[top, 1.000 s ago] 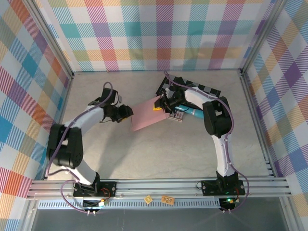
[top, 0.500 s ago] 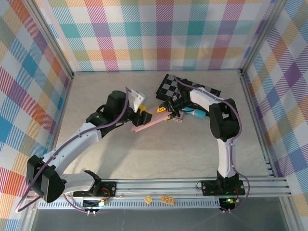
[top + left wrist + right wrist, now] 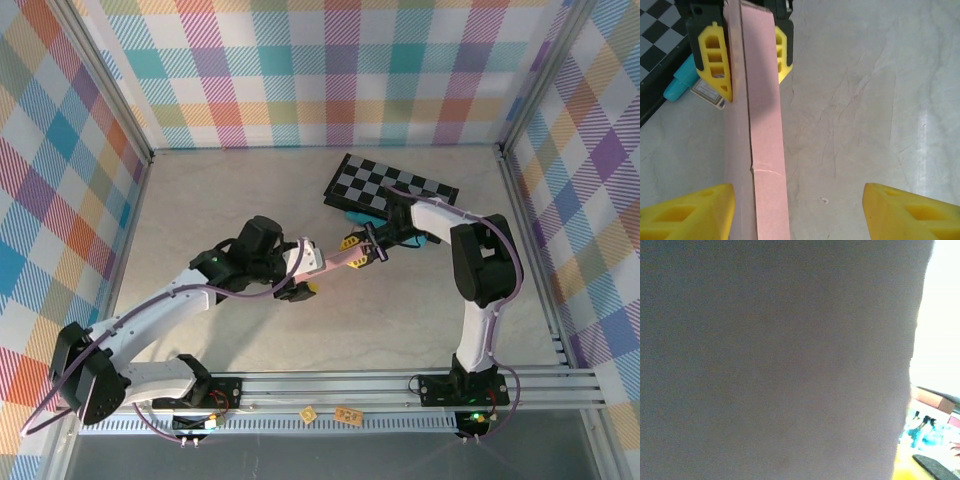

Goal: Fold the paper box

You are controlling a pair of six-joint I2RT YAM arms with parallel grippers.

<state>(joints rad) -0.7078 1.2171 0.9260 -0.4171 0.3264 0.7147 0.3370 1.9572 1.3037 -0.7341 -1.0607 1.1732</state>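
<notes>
**Mid-table: a pink carton pinched at its far end**

Nearest the camera, an aluminium rail [image 3: 330,385] along the front edge carries both arm bases. Beyond it lies the table [image 3: 400,320], a pale beige top with faint marble-like veins, flat and matte.

From the rail's left end the left arm [image 3: 150,310] curves in to mid-table. There the left gripper [image 3: 800,215] has its yellow, wedge-shaped fingertips spread wide. The paper box [image 3: 762,150] runs just beside one fingertip and well apart from the other (nothing is clamped between them).

It is a broad, flat box of dusty-pink cardboard, seen edge-on, with one long crease and a short cross-crease partway along. It is near the table's centre; whether it rests on the surface cannot be told.

At its far end the right gripper [image 3: 751,57] presses a yellow finger against each face of the box, pinching it. Just behind lie a teal object [image 3: 677,85] and a small printed card [image 3: 707,95]. Farther back is a black-and-grey checkered board [image 3: 390,185], set askew to the rear wall.

Plaid cloth walls [image 3: 320,70] in pastel colours, on metal framing, close three sides.

The overhead view supplies the room and both arms' curves, and the left wrist view supplies the creases and finger contact. The right wrist view gives a blurred grey-brown surface [image 3: 775,360] close to the lens, which cannot be identified.
</notes>
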